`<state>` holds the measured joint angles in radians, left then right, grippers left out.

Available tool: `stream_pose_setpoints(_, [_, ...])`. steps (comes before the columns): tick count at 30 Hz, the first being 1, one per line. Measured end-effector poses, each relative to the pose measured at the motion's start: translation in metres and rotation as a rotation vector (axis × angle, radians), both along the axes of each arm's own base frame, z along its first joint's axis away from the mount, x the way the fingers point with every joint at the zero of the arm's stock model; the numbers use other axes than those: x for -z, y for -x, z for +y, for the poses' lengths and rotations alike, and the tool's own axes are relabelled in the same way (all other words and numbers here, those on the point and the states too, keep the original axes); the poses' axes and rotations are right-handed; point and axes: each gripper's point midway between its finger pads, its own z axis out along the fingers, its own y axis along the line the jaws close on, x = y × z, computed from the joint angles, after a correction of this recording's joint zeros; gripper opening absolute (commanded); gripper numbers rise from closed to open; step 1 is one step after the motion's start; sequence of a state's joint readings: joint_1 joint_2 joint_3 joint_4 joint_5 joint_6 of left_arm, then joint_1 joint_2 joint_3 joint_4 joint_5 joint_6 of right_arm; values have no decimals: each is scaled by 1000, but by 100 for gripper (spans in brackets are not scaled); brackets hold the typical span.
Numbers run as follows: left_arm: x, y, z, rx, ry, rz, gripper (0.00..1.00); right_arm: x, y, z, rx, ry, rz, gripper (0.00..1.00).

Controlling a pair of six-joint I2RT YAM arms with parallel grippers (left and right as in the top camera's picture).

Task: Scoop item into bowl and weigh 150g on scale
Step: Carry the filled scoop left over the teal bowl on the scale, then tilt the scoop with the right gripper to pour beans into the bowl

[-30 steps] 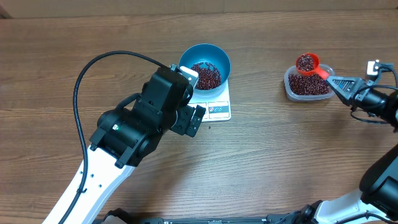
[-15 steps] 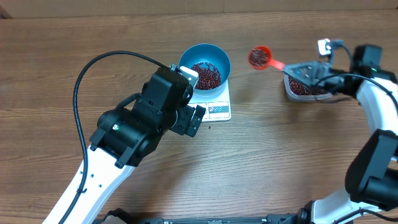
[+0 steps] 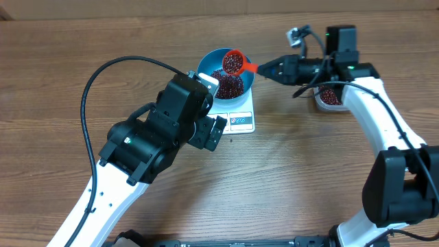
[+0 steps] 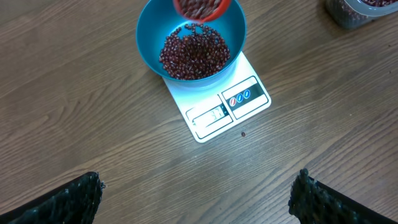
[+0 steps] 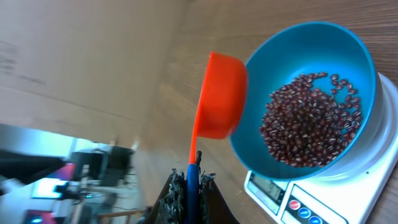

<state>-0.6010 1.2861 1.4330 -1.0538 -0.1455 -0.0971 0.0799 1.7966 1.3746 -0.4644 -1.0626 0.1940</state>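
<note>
Overhead view: the red measuring scoop [image 3: 233, 62], full of beans, hangs over the far rim of the blue bowl [image 3: 248, 74], which sits on the white kitchen scale [image 3: 241, 122].
Right gripper [image 3: 272, 68]: pressed together on the scoop's handle, holding the cup just above the bowl.
Left gripper [image 4: 196, 200]: spread wide and holding nothing, hovering near the scale on its display side.
Beans in bowl [image 4: 194, 55]: a shallow heap covers the bottom. The blue walls above it are bare, so several scoops look to be in already.
Beans in tub [image 3: 332, 96]: the clear plastic tub sits well apart to the right of the scale with stock left in it.
Stray: one bean [image 4: 242, 133] lies on the table [image 4: 93, 124] just beside the scale's button end.
Display [image 4: 209, 115]: too small to read, so the weight reached cannot be told.
Done: bowl on the scale, part of the load in, another scoopful brought over it.
Left: tip this scoopful in, check the reading, then add or trim towards the target. The last additions probably need to be small.
</note>
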Motion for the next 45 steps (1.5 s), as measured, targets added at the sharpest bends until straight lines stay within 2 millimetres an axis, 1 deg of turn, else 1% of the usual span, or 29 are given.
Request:
stream_pose_setpoints(1, [0,0,0,0,0,0,100,5,0,9,6,32,-1,4])
stream_pose_setpoints(3, [0,0,0,0,0,0,100,8,-1,18,8,63,-16,4])
stream_pose_setpoints(5, [0,0,0,0,0,0,100,12,-2,22,20,90,-21,4])
stream_pose_setpoints(8, [0,0,0,0,0,0,99,18,-9,17,62,137,-27,4])
stream_pose_setpoints(11, [0,0,0,0,0,0,100,18,-9,13,88,176,-38,3])
stream_pose_setpoints(15, [0,0,0,0,0,0,100,6,-1,14,101,250,-98,3])
stream_pose_setpoints(19, [0,0,0,0,0,0,100,-2,9,23,77,292,-151,4])
stream_pose_setpoints(21, [0,0,0,0,0,0,100,0,13,27,74,324,-157,4])
stream_pose_setpoints(25, [0,0,0,0,0,0,100,12,18,31,69,409,-164,4])
stream_pose_setpoints(29, [0,0,0,0,0,0,100,18,17,31,77,463,-186,4])
stream_pose_setpoints(45, [0,0,0,0,0,0,100,21,13,26,95,511,-207,3])
